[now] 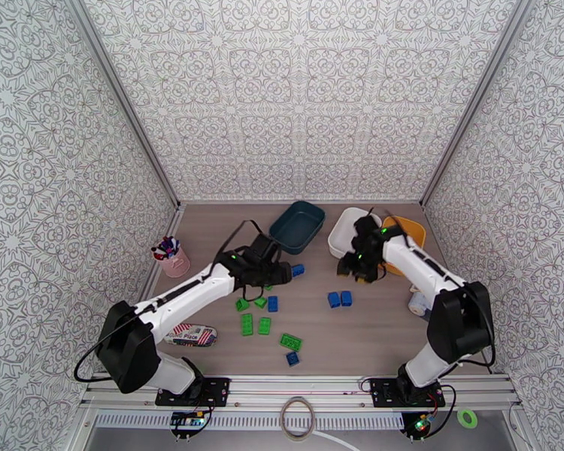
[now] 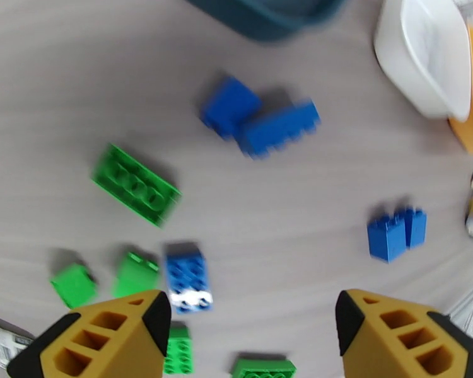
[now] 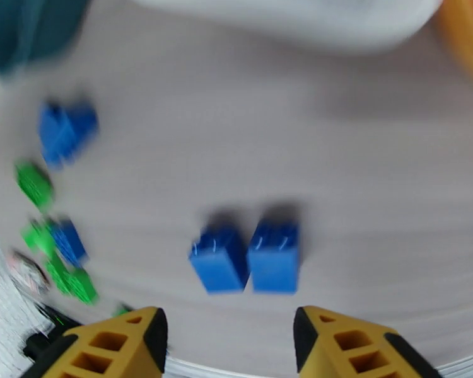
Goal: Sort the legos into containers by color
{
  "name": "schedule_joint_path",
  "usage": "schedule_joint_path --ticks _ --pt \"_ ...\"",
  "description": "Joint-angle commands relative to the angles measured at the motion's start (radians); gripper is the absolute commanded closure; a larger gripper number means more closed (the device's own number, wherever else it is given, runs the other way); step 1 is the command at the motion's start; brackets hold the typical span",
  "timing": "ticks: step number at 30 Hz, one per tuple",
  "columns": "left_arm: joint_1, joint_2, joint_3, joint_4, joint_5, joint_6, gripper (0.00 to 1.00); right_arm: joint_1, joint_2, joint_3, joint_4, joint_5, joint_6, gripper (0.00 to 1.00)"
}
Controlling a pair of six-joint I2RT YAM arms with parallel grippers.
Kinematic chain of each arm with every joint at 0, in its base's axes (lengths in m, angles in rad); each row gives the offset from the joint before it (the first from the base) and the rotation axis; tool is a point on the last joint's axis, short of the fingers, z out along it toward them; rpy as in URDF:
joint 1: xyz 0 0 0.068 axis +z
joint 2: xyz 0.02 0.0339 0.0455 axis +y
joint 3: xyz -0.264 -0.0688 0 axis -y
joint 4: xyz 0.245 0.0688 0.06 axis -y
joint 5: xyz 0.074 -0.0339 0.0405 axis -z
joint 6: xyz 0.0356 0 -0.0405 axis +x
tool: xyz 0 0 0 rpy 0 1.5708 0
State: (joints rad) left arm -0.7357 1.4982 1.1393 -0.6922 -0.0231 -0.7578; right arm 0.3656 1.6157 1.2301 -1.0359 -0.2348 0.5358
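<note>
I see green legos (image 1: pixel 246 323) and blue legos (image 1: pixel 334 299) on the grey-brown, wood-grained table (image 1: pixel 372 332). There are a dark teal container (image 1: pixel 297 225), a white container (image 1: pixel 345 228) and a yellow container (image 1: pixel 413 227). The cup (image 1: pixel 177 263) is pink; the walls (image 1: pixel 297 92) carry grey ornaments on white.

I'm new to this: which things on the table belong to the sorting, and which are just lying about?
Job: green legos, blue legos, teal bin, white bin, yellow bin.
Lying about: pink cup of pens, printed pouch.
</note>
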Motion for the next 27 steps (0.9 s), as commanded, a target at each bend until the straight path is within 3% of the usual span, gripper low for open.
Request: schedule_joint_path --ticks 1,12,27 --pt "-0.060 0.014 -0.035 0.005 -0.002 -0.070 0.26 0.038 -0.059 -0.086 0.046 0.053 0.064 0.41" --pt "-0.171 0.001 -0.091 0.055 -0.038 -0.174 0.27 0.130 -0.121 -0.264 0.068 0.107 0.113 0.40" --pt "-0.170 -0.068 -0.141 0.053 -0.067 -0.223 0.26 0.137 0.151 -0.129 0.114 0.234 0.063 0.40"
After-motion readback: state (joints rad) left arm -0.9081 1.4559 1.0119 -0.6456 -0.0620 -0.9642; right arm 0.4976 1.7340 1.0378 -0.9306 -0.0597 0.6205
